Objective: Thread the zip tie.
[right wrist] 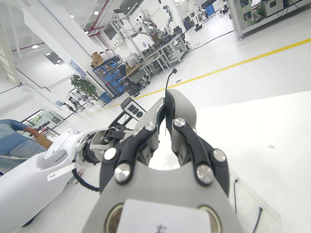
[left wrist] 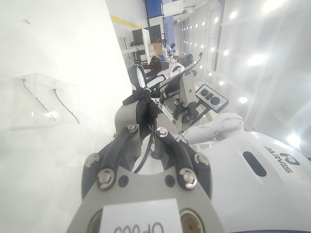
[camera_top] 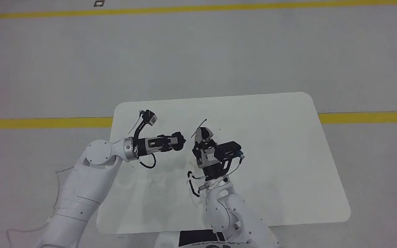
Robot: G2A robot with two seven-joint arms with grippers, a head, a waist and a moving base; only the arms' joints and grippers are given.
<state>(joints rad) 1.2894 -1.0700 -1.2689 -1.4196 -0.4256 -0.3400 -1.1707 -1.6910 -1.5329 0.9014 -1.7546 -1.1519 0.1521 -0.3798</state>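
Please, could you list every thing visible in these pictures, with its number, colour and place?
table: one, white, under both arms.
clear tray: one, transparent, on the table.
loose zip ties: two, black, lying in the clear tray.
held zip tie: one, black, gripped above the table, head sticking out free.
thin black strand: one, black, pinched above the table; perhaps another zip tie.
floor lines: two, yellow, beyond and beside the table.
left gripper: one, grey and black, shut on the thin black strand.
right gripper: one, grey and black, shut on the held zip tie.
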